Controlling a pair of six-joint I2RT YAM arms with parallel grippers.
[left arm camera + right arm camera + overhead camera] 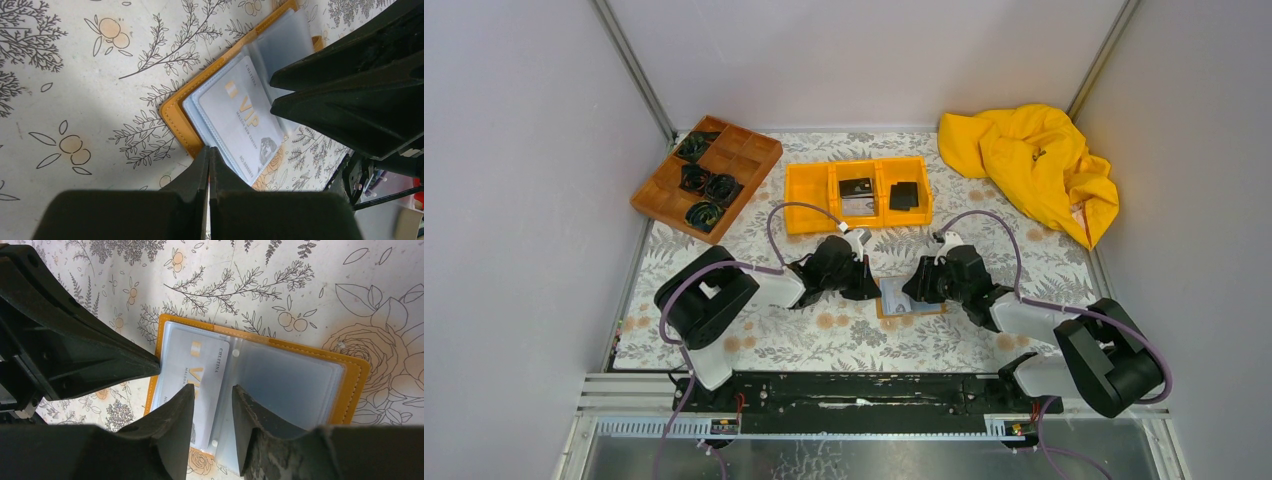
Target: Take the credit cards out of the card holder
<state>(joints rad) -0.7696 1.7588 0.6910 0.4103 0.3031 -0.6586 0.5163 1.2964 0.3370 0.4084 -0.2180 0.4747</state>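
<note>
Floral tabletop (824, 340), card holder (295, 385) lying open on it; my left gripper (208, 149) is pressed together at its edge, right gripper (213, 389) spread over the VIP card (200, 365).

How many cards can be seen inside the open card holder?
1. A pale VIP card lies in the left sleeve of the card holder, seen from the right wrist. The right sleeve looks empty; others may hide beneath.

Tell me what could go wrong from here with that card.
The card sits in a clear sleeve, so the open right claw may pinch sleeve and card together and lift the holder. The shut left claw meets the holder only at one edge, so it might slide or fold.
</note>
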